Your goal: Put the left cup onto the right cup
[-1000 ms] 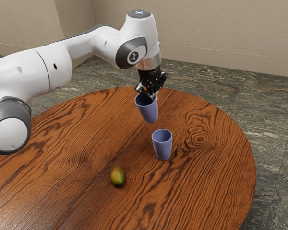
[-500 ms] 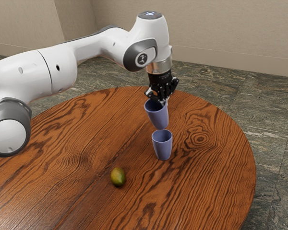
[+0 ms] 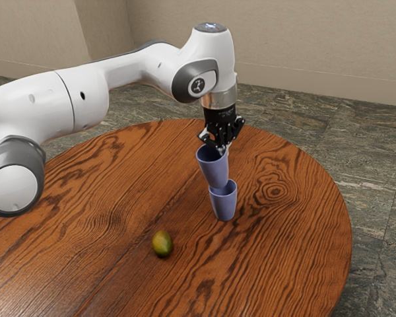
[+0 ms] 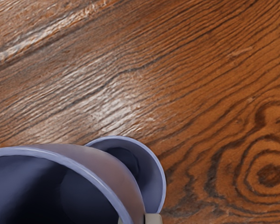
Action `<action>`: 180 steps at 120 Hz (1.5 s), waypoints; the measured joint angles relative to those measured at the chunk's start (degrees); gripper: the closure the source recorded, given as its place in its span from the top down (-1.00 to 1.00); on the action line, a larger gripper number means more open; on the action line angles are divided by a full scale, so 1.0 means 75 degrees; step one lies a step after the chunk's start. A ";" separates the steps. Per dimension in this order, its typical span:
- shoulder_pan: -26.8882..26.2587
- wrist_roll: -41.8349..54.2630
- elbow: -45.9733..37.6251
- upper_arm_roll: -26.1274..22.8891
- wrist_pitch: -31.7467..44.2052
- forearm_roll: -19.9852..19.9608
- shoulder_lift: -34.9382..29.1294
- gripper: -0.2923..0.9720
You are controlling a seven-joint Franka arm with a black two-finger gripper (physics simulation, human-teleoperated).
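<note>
Upper blue cup hangs tilted from the pincer, which is clamped on its rim at the side farther from the exterior camera. Its base is still above and toward the left of the mouth of the lower blue cup, standing upright near the middle of the tabletop; the held cup hides part of the lower rim. In the wrist view the held cup is cut off by the frame and covers part of the lower cup. A small green fruit lies apart, nearer the exterior camera.
</note>
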 joint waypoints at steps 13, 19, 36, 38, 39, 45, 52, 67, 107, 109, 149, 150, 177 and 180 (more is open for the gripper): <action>-0.0001 -0.0009 0.0001 0.0000 -0.0006 -0.0005 0.0036 -0.70; -0.0007 -0.0014 0.0006 -0.0017 -0.0003 -0.0001 0.0062 -0.70; -0.0041 -0.0035 0.0030 -0.0057 0.0007 0.0022 0.0097 -0.70; -0.0046 -0.0037 0.0034 -0.0057 0.0008 0.0024 0.0100 -0.70; -0.0048 -0.0038 0.0038 -0.0058 0.0008 0.0026 0.0102 -0.70; -0.0055 -0.0044 0.0043 -0.0060 0.0012 0.0030 0.0109 -0.70; -0.0057 -0.0049 0.0036 -0.0059 0.0015 0.0034 0.0134 -0.70; -0.0059 -0.0060 0.0025 -0.0048 0.0048 0.0043 0.0210 -0.70; -0.0060 -0.0070 0.0089 -0.0047 0.0116 0.0078 0.0233 -0.70; -0.0060 -0.0069 0.0087 -0.0047 0.0121 0.0079 0.0234 -0.70; -0.0059 -0.0061 0.0077 0.0010 0.0293 0.0097 0.0328 -0.70; -0.0059 -0.0060 0.0078 0.0012 0.0298 0.0098 0.0329 -0.70; -0.0059 -0.0041 0.0061 0.0023 0.0422 0.0183 0.0383 -0.70; -0.0059 -0.0039 0.0056 0.0023 0.0436 0.0187 0.0391 -0.70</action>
